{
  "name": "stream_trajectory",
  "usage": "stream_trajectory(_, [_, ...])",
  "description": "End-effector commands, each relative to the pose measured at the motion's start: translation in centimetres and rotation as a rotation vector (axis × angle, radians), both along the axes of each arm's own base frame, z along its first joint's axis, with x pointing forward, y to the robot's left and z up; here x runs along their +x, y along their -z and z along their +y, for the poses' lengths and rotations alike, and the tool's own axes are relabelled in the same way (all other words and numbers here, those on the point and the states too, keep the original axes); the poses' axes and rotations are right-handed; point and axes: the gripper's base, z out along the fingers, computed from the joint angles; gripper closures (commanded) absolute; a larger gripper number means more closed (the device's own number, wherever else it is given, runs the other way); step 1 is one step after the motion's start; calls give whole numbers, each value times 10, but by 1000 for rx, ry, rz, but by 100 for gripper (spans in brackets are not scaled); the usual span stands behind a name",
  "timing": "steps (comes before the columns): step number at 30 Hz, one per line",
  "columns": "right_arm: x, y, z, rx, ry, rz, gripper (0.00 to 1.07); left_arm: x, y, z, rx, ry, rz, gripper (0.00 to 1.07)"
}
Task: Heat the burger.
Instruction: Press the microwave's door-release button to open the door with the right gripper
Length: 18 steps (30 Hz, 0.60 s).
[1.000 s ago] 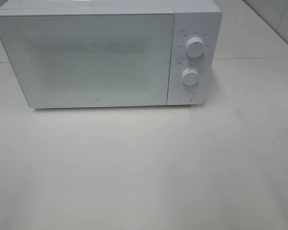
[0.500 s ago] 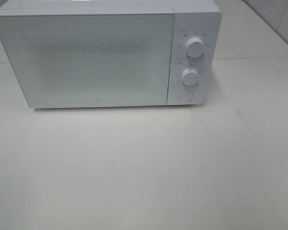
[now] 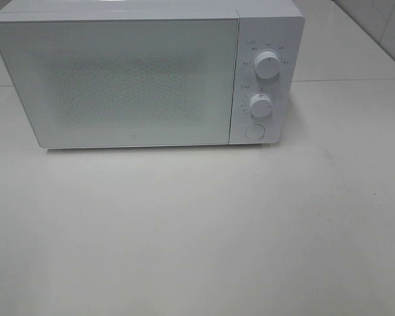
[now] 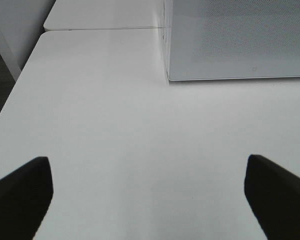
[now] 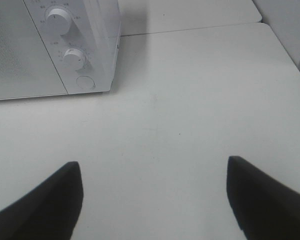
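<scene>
Microwave [image 3: 145, 72] fills my high view. Its door [image 3: 118, 82] is shut, and it stands on the white counter [image 3: 197, 230] with an upper knob [image 3: 268, 66], a lower knob [image 3: 260, 105] and a round button [image 3: 254, 131] on its right panel.

On the left wrist camera, my left hand [image 4: 147, 170] is spread wide over the counter and grips nothing.

On the right wrist camera, my right hand [image 5: 152, 165] is just as wide and holds nothing, with the knob panel ahead of it.

I cannot tell where the burger is.

I count: microwave [image 3: 118, 79] 1 | upper knob [image 3: 268, 66], lower knob [image 3: 260, 105]: 2 | round button [image 3: 254, 131] 1 | my left gripper [image 4: 147, 165], right gripper [image 5: 154, 165]: 2
</scene>
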Motion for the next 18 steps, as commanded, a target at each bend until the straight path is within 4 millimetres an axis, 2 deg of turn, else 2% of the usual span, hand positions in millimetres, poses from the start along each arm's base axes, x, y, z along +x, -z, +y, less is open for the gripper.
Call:
stream_trajectory(1, [-13, 5, -1, -9, 23, -12, 31, -2, 0, 0, -4, -5, -25, 10])
stream_trajectory(4, [-16, 12, -2, -15, 36, 0, 31, -2, 0, 0, -4, -5, -25, 10])
stream_trajectory(18, [-16, 12, -1, -17, 29, 0, 31, -2, 0, 0, -4, -5, -23, 10])
